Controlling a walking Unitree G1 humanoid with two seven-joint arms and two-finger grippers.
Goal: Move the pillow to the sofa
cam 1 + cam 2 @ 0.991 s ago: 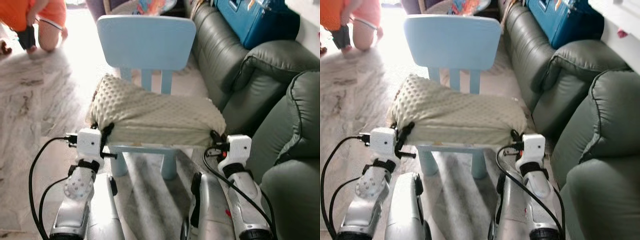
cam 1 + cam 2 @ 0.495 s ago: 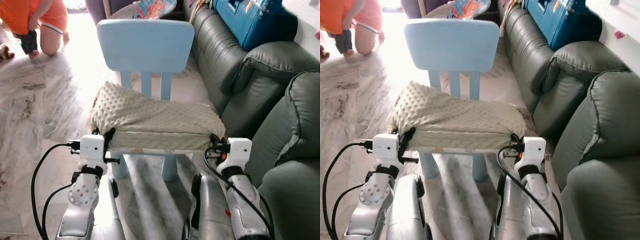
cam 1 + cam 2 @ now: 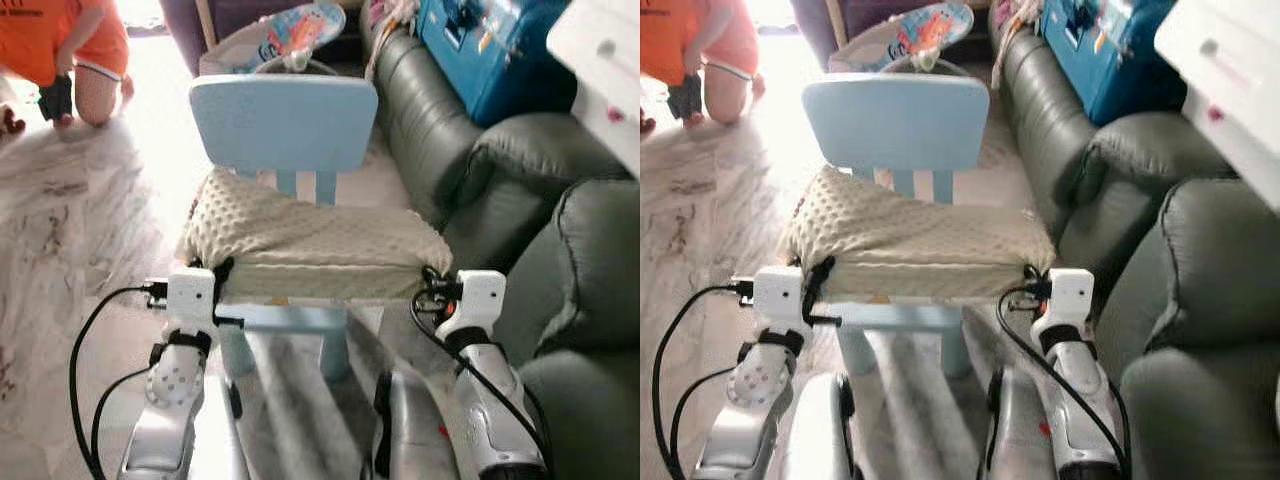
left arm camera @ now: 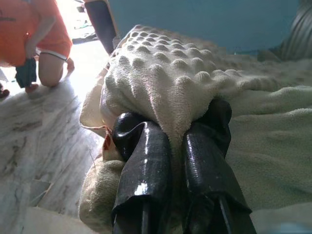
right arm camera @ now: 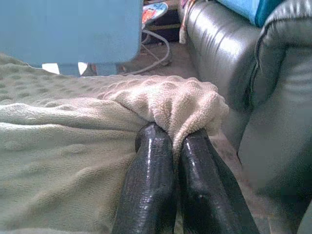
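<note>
Left gripper (image 4: pixel 168 146): fingers closed together on a fold of the pillow (image 3: pixel 310 245) at its near left corner, the dimpled cover bunched between them. Right gripper (image 5: pixel 183 146): fingers likewise pinched on a small tuft of fabric at the near right corner. Both holds take cover material only, not the body of the pillow; judged shallow, the right one more so. The pillow is held just above the seat of the blue chair (image 3: pixel 285 125), its far edge against the backrest slats, its near edge overhanging the seat front where the grippers hold it. The sofa (image 3: pixel 470 170) stands just beside the chair on the robot's right, dark leather, with a blue case (image 3: pixel 490 50) on its far cushions. Risks, as judged: on lifting further, the pillow's weight may pull the thin folds out of one or both pinches, dropping it on the floor (image 3: pixel 60 230). If one arm rises ahead of the other, the slack cover will twist and load a single corner. The far edge may drag on the backrest and tip or shift the light chair. Swinging right, the right arm passes close to the sofa arm and could strike it. A person (image 3: pixel 60 50) kneels on the floor well beyond the chair, to the left; apart from the intended path, but to be watched.
</note>
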